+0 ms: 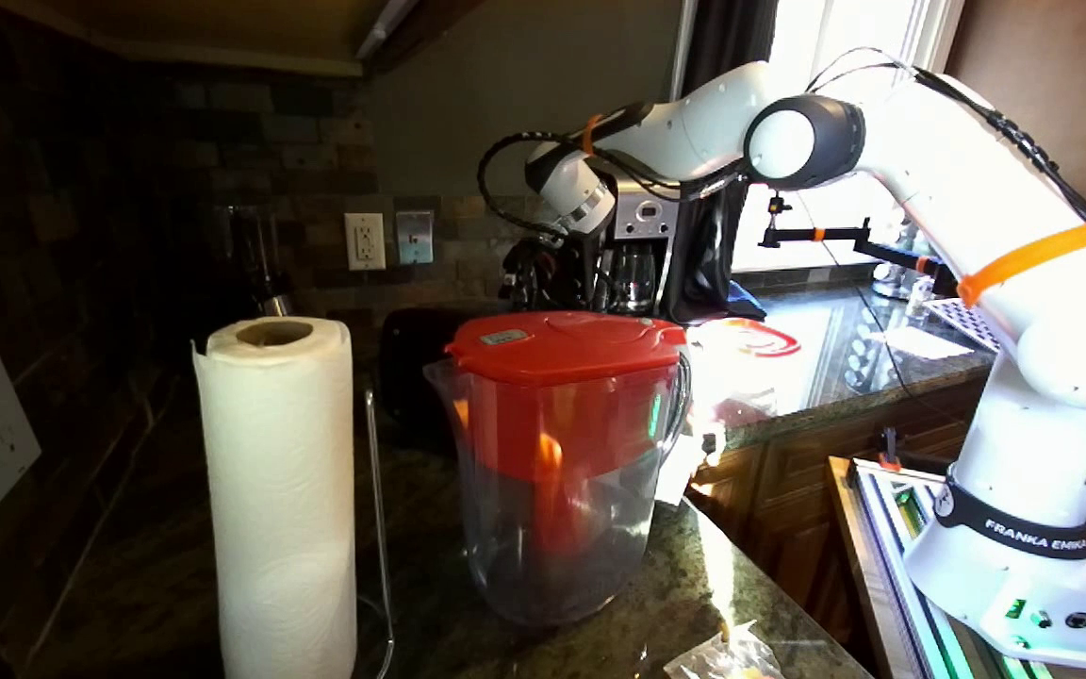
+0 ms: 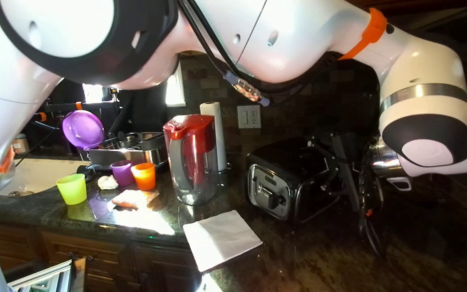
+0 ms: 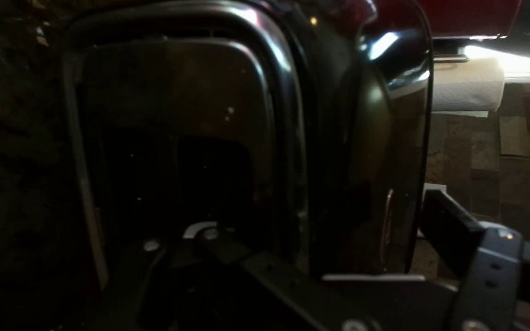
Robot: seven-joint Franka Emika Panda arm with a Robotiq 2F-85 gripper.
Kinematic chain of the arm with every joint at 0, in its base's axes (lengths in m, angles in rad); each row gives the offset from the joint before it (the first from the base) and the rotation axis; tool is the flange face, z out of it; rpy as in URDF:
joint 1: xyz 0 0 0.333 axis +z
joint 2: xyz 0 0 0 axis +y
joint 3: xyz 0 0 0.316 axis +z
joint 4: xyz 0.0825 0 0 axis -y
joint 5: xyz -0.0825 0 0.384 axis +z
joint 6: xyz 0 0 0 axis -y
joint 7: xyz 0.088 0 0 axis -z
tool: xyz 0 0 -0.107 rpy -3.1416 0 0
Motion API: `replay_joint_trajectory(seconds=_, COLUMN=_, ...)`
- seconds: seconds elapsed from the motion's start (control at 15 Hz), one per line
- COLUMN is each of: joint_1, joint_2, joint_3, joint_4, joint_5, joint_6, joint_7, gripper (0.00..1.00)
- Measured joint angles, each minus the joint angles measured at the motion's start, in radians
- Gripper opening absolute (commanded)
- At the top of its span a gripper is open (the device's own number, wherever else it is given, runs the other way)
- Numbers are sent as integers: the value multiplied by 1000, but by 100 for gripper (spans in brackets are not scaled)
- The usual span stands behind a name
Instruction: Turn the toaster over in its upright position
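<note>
The toaster is a glossy black box on the dark counter. In an exterior view, the toaster (image 2: 310, 198) shows its silver lever panel facing the camera. In an exterior view, the toaster (image 1: 409, 363) is a dark shape partly hidden behind the pitcher. In the wrist view, the toaster (image 3: 361, 138) shows a flat face with a shiny rounded rim and a curved side. Which face is up is unclear. My gripper (image 2: 318, 165) is at its far end with fingers spread wide. In the wrist view, my gripper (image 3: 319, 217) straddles a toaster edge; contact cannot be told.
A red-lidded clear pitcher (image 1: 552, 528) stands beside the toaster, with a paper towel roll (image 1: 284, 509) near it. A coffee machine (image 1: 642, 236) is behind the gripper. A white sheet (image 2: 221, 239) lies in front. Cups (image 2: 72, 188) and a dish rack (image 2: 128, 156) stand farther off.
</note>
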Motion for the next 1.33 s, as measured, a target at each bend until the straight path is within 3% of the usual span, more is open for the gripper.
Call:
replay_joint_trajectory(seconds=0.07, joint_1=-2, joint_2=9, joint_3=1, joint_4=9, joint_5=8, joint_6=-13, joint_7=6, gripper=68)
replay_joint_trajectory(seconds=0.27, joint_1=-8, joint_2=32, joint_3=3, joint_4=34, joint_5=26, joint_6=-29, joint_7=19, gripper=43)
replay_joint_trajectory(seconds=0.47, joint_1=-19, joint_2=47, joint_3=13, joint_4=47, joint_5=70, joint_6=-51, joint_7=19, gripper=31)
replay_joint_trajectory(seconds=1.0, joint_1=-13, joint_2=27, joint_3=10, joint_4=65, joint_5=79, joint_6=-36, joint_7=-2, gripper=26)
replay_joint_trajectory(seconds=1.33, joint_1=34, joint_2=-58, joint_3=-10, joint_4=53, joint_5=0, joint_6=72, joint_7=-35, gripper=25)
